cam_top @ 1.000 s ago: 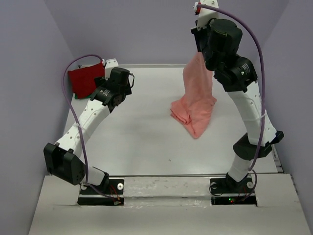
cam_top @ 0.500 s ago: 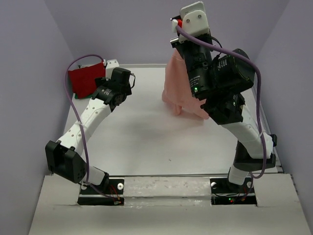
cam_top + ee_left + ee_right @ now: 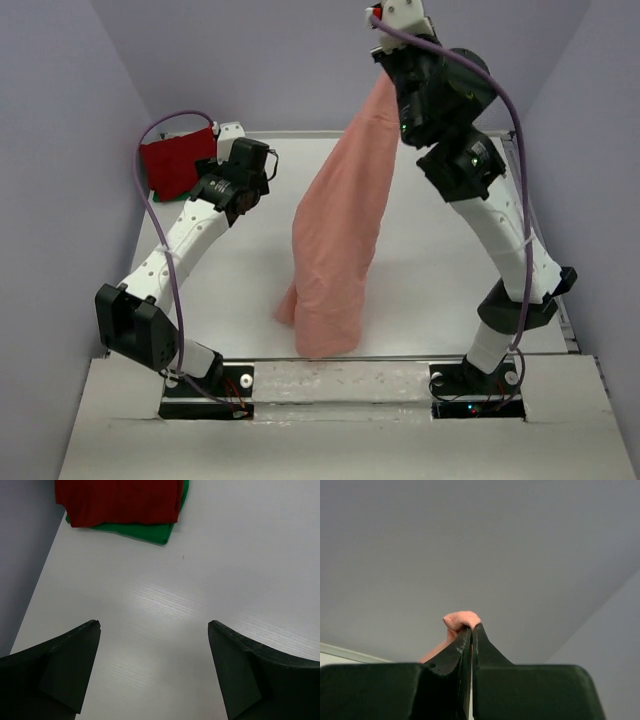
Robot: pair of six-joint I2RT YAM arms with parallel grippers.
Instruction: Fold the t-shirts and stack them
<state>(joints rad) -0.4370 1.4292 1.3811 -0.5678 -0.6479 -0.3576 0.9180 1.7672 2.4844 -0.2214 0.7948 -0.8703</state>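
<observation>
My right gripper [image 3: 384, 72] is raised high at the back and shut on a corner of the salmon-pink t-shirt [image 3: 338, 230]. The shirt hangs down in a long drape toward the near table edge. In the right wrist view a pink nub of the shirt [image 3: 461, 619] pokes out above the closed fingertips [image 3: 471, 628]. The dark red t-shirt [image 3: 175, 163] lies folded at the back left on the green t-shirt [image 3: 145, 530]; the red one [image 3: 120, 500] covers most of it. My left gripper [image 3: 154, 627] is open and empty above bare table near that stack.
The white table [image 3: 250, 280] is bounded by purple-grey walls at the back and both sides. The left arm [image 3: 185, 235] stretches along the left side. A purple cable [image 3: 140, 180] loops over the left arm.
My right gripper has swung up and back, lifting the salmon-pink shirt off the table; the shirt has unfurled from a bunch into a long drape swinging toward the front. The left arm has barely moved.
</observation>
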